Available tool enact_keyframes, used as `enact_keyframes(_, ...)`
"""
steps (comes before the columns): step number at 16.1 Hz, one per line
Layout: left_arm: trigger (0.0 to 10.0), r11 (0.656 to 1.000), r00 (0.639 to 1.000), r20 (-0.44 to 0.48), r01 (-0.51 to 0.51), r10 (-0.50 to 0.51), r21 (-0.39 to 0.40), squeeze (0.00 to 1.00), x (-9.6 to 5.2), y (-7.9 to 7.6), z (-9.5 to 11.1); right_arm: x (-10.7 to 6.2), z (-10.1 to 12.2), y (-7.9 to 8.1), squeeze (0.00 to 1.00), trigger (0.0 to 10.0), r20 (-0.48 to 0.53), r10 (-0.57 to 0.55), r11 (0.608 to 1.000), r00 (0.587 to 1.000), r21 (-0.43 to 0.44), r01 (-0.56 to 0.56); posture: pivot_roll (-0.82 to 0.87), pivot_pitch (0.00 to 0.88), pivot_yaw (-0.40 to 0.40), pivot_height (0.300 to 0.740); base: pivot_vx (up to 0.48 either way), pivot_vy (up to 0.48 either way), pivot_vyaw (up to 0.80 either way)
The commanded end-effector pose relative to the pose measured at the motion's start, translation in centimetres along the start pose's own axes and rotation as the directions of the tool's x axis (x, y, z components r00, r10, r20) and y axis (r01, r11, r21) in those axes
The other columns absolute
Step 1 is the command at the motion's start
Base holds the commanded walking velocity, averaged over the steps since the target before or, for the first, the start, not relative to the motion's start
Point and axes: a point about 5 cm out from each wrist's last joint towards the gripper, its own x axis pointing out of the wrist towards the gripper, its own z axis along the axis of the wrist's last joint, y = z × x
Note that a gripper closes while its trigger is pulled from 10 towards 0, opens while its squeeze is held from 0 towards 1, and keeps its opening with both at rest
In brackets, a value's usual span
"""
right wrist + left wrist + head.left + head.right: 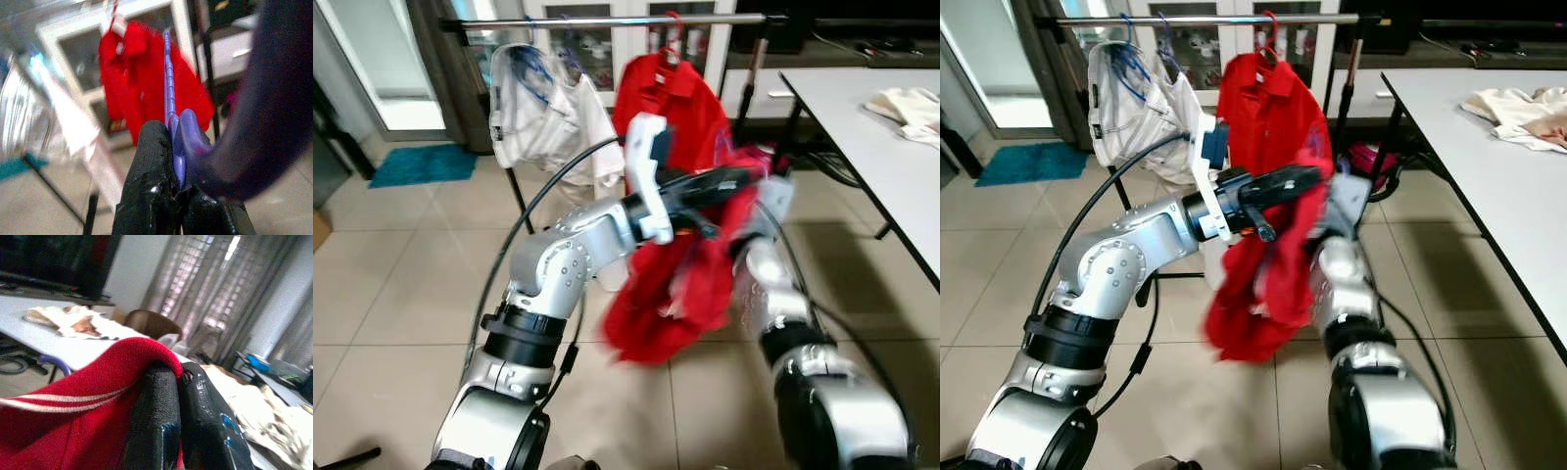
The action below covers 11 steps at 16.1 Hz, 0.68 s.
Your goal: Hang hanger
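A red garment (675, 294) hangs bunched in mid-air between my two arms, in front of the clothes rack. My left gripper (742, 180) reaches across from the left and is shut on a fold of the red garment (122, 377); its fingers (156, 421) pinch the cloth. In the right wrist view, my right gripper (172, 132) is shut on a purple hanger (169, 78), whose hook curves close past the camera. My right arm (773, 284) rises blurred behind the garment. The rack's metal rail (607, 20) runs across the top.
On the rail hang a red shirt (671, 98) and a white garment (548, 127) on blue hangers. A white table (881, 157) with a cream cloth (906, 103) stands at the right. A teal mat (421, 164) lies on the tiled floor at the left.
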Motion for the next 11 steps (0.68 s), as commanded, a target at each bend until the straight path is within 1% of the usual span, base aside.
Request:
enact_keyframes(1, 0.0, 0.999, 1.000, 0.004, 0.004, -0.004, 0.040, 0.00, -0.8, -0.1, 1.1, 0.6, 2.1, -0.1, 0.00, 0.0, 0.098, 0.008, 0.998, 0.995, 0.054, -0.013, -0.14, 0.000, 0.049, 0.740, 0.000, 0.000, 0.00)
enact_keyframes(2, 0.0, 0.990, 0.991, -0.075, -0.107, 0.114, 0.089, 0.00, -3.5, 1.5, 0.1, 0.8, 4.6, -0.7, 0.00, 0.0, 0.244, 0.057, 0.991, 0.968, 0.100, -0.084, -0.14, 0.000, 0.050, 0.740, 0.000, 0.000, 0.00)
enact_keyframes(3, 0.0, 0.976, 0.971, -0.141, -0.176, 0.194, 0.130, 0.00, -5.5, 2.4, -0.8, 0.6, 5.6, -1.4, 0.00, 0.0, 0.312, 0.080, 0.991, 0.947, 0.076, -0.109, -0.14, 0.000, 0.052, 0.740, 0.000, 0.000, 0.00)
enact_keyframes(4, 0.0, 0.956, 0.926, -0.248, -0.252, 0.283, 0.151, 0.00, -8.1, 3.4, -2.3, 0.1, 7.0, -2.8, 0.00, 0.0, 0.405, 0.090, 0.989, 0.910, 0.072, -0.130, -0.14, 0.000, 0.059, 0.740, 0.000, 0.000, 0.00)
enact_keyframes(5, 0.0, 0.922, 0.863, -0.332, -0.327, 0.381, 0.208, 0.00, -10.2, 4.6, -3.6, -0.6, 7.7, -3.9, 0.00, 0.0, 0.461, 0.112, 0.985, 0.880, 0.067, -0.160, -0.14, 0.000, 0.066, 0.740, 0.000, 0.000, 0.00)
enact_keyframes(6, 0.0, 0.889, 0.812, -0.367, -0.383, 0.454, 0.251, 0.00, -11.5, 5.6, -4.5, -1.1, 7.7, -4.5, 0.00, 0.0, 0.466, 0.139, 0.982, 0.874, 0.050, -0.183, -0.15, 0.000, 0.070, 0.740, 0.000, 0.000, 0.00)
enact_keyframes(7, 0.0, 0.848, 0.766, -0.366, -0.456, 0.528, 0.269, 0.00, -12.8, 6.7, -5.4, -1.7, 6.8, -4.7, 0.00, 0.0, 0.418, 0.178, 0.978, 0.891, 0.022, -0.205, -0.16, 0.000, 0.073, 0.740, 0.000, 0.000, 0.00)
enact_keyframes(8, 0.0, 0.821, 0.750, -0.335, -0.511, 0.570, 0.255, 0.00, -13.3, 7.2, -5.8, -2.3, 5.6, -4.7, 0.00, 0.0, 0.360, 0.204, 0.976, 0.911, -0.003, -0.217, -0.17, 0.000, 0.074, 0.740, 0.000, 0.000, 0.00)
enact_keyframes(9, 0.0, 0.808, 0.739, -0.328, -0.529, 0.589, 0.259, 0.00, -13.6, 7.5, -6.3, -2.9, 4.7, -4.8, 0.00, 0.0, 0.324, 0.206, 0.977, 0.923, -0.022, -0.210, -0.17, 0.000, 0.073, 0.740, 0.000, 0.000, 0.00)
enact_keyframes(10, 0.0, 0.785, 0.720, -0.314, -0.546, 0.618, 0.292, 0.00, -14.2, 7.6, -7.1, -4.3, 2.6, -5.2, 0.00, 0.0, 0.242, 0.179, 0.984, 0.954, -0.019, -0.179, -0.17, 0.000, 0.070, 0.740, 0.000, 0.000, 0.00)
enact_keyframes(11, 0.0, 0.739, 0.709, -0.221, -0.609, 0.670, 0.287, 0.00, -15.0, 7.5, -7.3, -7.1, -0.4, -5.2, 0.00, 0.0, 0.116, 0.171, 0.985, 0.978, -0.008, -0.171, -0.17, 0.000, 0.062, 0.740, 0.000, 0.000, 0.00)
